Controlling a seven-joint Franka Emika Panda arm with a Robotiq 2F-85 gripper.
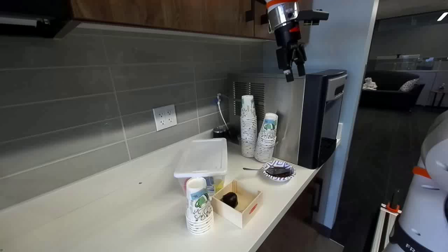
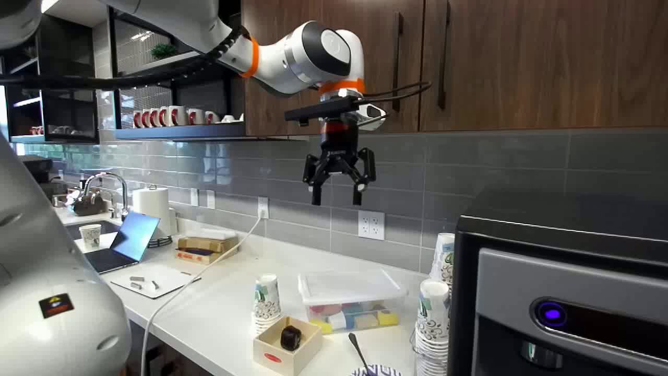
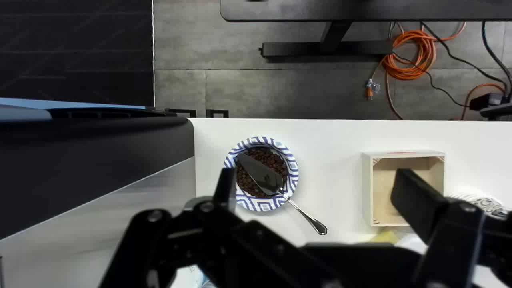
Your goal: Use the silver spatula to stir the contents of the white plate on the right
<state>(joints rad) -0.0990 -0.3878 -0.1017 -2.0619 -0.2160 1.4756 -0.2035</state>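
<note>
White counter [image 3: 332, 172] is laid out well below the claw [image 2: 336, 197], whose jaws are parted wide with nothing held between them, as can be seen in both exterior views. So only the approach is in hand, it seems; no stirring can be done until the silver spatula [image 3: 267, 179] is picked up. For the next move, a drop onto its bare handle [image 3: 306, 217] is probably called for, plus some wrist turn, since that handle is seen slanting in the gap between the fingertips [image 3: 226, 185]. On to containers, biggest first: below the claw, a clear plastic tub [image 2: 349, 287] is seen with its lid on, yellow, blue and pinkish stuff shown through the wall (what it is can't be made out). Also below, a pale wooden box [image 2: 308, 355] is partly hidden behind one fingertip in the wrist view, and a dark glossy lump [image 2: 290, 338] is held in it. Smaller again, the white plate [image 3: 293, 170], more of a patterned bowl tbh, is found below the claw by the opposite fingertip. The silver spatula is laid slantwise across it, blade rested on the contents, handle poked out over the rim. Smallest of all, brown beans [image 3: 276, 162], coffee by the look, are spread under and around the blade; how deep can't be told.
</note>
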